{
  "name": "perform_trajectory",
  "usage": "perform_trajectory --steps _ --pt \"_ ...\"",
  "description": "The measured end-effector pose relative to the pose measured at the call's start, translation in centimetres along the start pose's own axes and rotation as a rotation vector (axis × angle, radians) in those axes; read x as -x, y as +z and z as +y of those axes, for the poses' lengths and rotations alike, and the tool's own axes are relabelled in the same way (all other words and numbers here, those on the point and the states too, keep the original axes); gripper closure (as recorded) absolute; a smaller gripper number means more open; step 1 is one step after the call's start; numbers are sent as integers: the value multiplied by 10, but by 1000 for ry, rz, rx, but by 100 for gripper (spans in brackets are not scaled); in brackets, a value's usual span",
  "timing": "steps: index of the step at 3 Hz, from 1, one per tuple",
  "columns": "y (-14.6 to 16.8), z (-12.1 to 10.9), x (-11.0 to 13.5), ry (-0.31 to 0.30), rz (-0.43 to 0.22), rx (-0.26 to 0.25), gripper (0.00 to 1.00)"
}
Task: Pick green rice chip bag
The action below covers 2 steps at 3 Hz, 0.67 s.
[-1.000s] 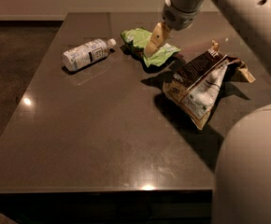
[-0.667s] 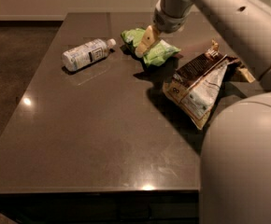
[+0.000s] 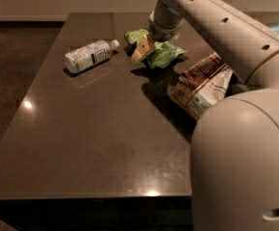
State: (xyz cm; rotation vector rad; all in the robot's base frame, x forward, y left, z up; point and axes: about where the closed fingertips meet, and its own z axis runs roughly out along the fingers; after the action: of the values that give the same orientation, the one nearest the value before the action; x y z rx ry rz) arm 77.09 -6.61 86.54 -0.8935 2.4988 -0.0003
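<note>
Dark brown and faintly glossy, the desk [image 3: 91, 143] stands before a pale wall, with dim floor along its left edge. Near the far left corner a clear water bottle [image 3: 89, 56] lies on its side, white cap toward the far edge; its pale label carries dark print too small to read. At the right edge lies a larger brown-and-white bag [image 3: 201, 83]; there is dark lettering on its white lower panel, but none of it can be made out. The green rice chip bag [image 3: 166, 54] lies close to the far edge, between the bottle and the bigger bag. It is small, light green, shiny and heavily wrinkled, and no writing on it is legible. The hand [image 3: 140, 52], tan at its tip, is down at the bag's left part at the end of the grey arm [image 3: 216, 18]; whether it is clenched or released cannot be told.
</note>
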Motion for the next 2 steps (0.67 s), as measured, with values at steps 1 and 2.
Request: perform_trajectory --steps 1,2 --pt "10 -1 1 11 8 14 24" --pt "-2 -3 5 22 -22 30 47"
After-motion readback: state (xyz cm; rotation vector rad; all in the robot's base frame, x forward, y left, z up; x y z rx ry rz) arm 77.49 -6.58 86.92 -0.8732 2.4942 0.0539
